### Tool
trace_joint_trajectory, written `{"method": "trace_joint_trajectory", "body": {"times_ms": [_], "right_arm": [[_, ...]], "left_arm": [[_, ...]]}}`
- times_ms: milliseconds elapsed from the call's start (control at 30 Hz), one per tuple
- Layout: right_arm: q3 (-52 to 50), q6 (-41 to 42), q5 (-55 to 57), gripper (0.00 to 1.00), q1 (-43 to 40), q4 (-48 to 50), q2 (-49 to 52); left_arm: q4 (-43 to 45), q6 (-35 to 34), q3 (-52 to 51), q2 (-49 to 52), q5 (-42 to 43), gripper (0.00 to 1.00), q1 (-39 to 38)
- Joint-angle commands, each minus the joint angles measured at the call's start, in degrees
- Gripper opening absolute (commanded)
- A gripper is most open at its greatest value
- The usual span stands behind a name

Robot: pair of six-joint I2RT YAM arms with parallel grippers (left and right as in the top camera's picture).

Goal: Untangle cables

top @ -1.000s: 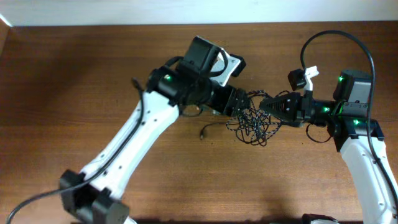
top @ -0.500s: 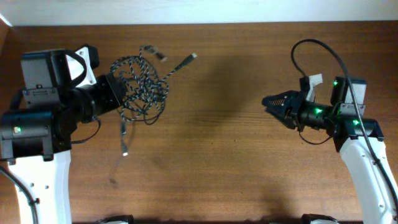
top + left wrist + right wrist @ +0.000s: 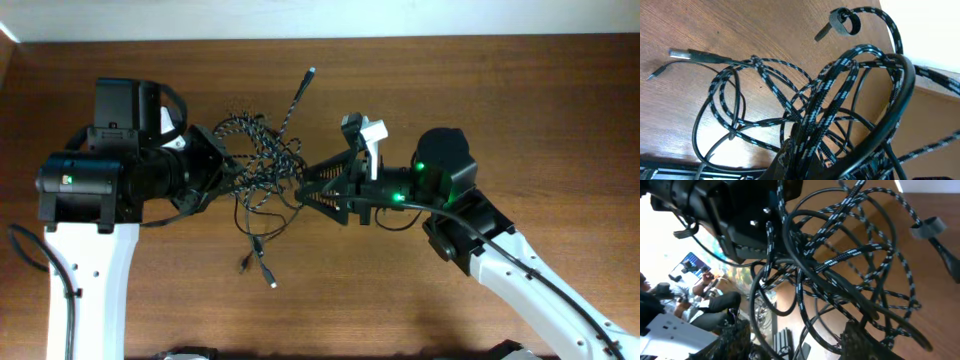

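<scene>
The task is at an early separating step. The cables (image 3: 262, 160) are hanging as one knotted clump in the left-centre of the overhead view, over the table (image 3: 520, 110). Loose plug ends are dangling toward the lower centre and one is pointing toward the top edge.

The left gripper (image 3: 212, 168) is clamping tight on the clump's left side. In its wrist view the speckled cable (image 3: 840, 85) and the plain black cable (image 3: 906, 85) are bunching together at the bottom edge, where the jaws are pinching them.

The right gripper (image 3: 304, 186) is reaching in from the right with its jaws standing apart. Its wrist view is showing loops lying between the two fingers (image 3: 735, 340). It is gripping nothing, though whether a strand is brushing a finger is hard to tell in the clutter.

The next move is calling for the right jaws to close on a single loop and draw it rightward, away from the left hold, without catching several strands at once.
</scene>
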Motion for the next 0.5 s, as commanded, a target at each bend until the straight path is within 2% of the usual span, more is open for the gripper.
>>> {"method": "trace_joint_trajectory", "body": {"times_ms": [0,100,133,167,233,267,333,367,467], "right_arm": [[0.85,-1.53,1.53,0.57,0.42,0.02,1.33],[0.85,-1.51,1.53,0.53,0.42,0.04,3.23],[0.85,-1.49,1.53,0.50,0.42,0.04,3.26],[0.85,-1.49,1.51,0.42,0.42,-0.02,3.26],[0.85,-1.51,1.57,0.04,0.31,-0.22,3.26],[0.85,-1.51,1.53,0.04,-0.94,-1.46,3.26],[0.85,-1.51,1.55,0.04,-8.04,-7.67,3.26],[0.85,-1.53,1.55,0.04,-13.84,-11.17,3.26],[0.85,-1.55,2.99,0.04,-30.75,-23.04,3.26]], "left_arm": [[-1.09,-1.90,0.37,-0.02,0.92,0.06,-0.13],[-1.07,-4.90,0.37,-0.02,2.56,0.06,-2.45],[-0.66,-5.86,0.37,-0.02,2.29,0.06,-5.49],[0.46,-7.93,0.37,-0.02,2.29,0.07,-7.41],[3.23,-8.04,0.37,-0.02,1.60,0.08,-11.02],[1.38,-5.33,0.37,-0.02,-4.07,0.01,-11.37],[-5.73,-4.28,0.39,-0.02,-13.70,0.00,-11.30],[-13.38,-4.37,0.39,-0.09,-24.55,0.00,-11.30],[-17.05,-3.52,0.39,-1.09,-34.53,0.00,-11.30]]}}
